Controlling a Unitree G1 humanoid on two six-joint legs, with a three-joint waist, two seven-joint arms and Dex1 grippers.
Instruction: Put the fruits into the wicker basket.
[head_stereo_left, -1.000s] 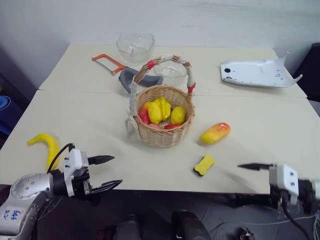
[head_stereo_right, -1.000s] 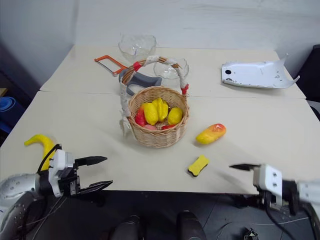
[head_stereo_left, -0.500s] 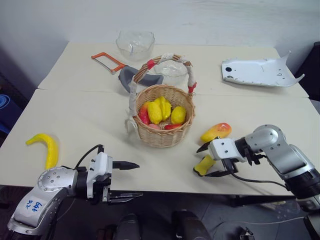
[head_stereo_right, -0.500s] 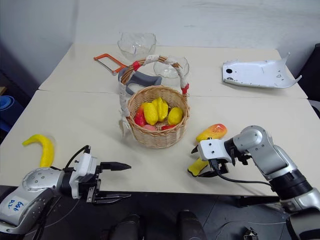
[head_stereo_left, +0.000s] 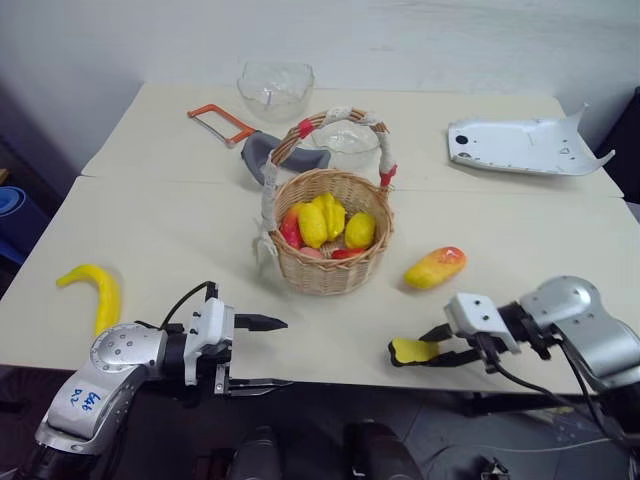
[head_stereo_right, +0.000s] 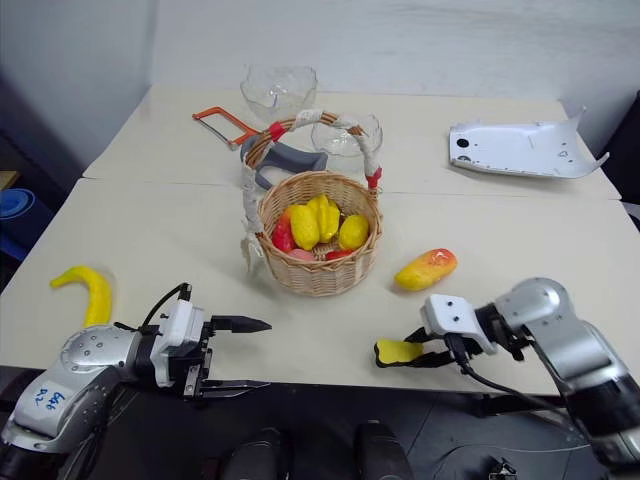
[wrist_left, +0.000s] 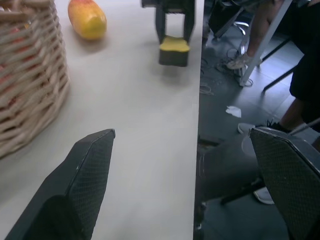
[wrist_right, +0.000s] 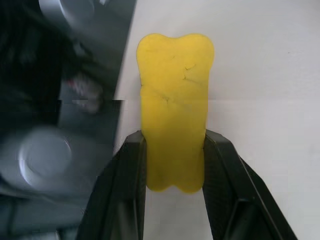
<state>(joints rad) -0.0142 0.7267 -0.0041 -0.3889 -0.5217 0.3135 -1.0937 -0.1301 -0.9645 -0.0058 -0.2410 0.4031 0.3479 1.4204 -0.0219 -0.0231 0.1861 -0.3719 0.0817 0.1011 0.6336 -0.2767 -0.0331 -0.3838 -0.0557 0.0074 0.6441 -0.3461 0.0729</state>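
Right tool (head_stereo_left: 425, 348) clamps sponge (head_stereo_left: 411, 350), not fruit; risk: sponge goes into basket (head_stereo_left: 330, 262). Left tool (head_stereo_left: 270, 352) wide open, empty. Mango (head_stereo_left: 434, 267) at basket's 3 o'clock, banana (head_stereo_left: 94, 291) at 9, both on tabletop (head_stereo_left: 180, 240).

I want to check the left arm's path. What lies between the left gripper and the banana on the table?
Only bare table lies between the left gripper and the banana, as the left eye view shows.

Cream table (head_stereo_left: 180, 240): banana (head_stereo_left: 97, 290), mango (head_stereo_left: 434, 267), basket (head_stereo_left: 328, 245), bowls (head_stereo_left: 275, 89).
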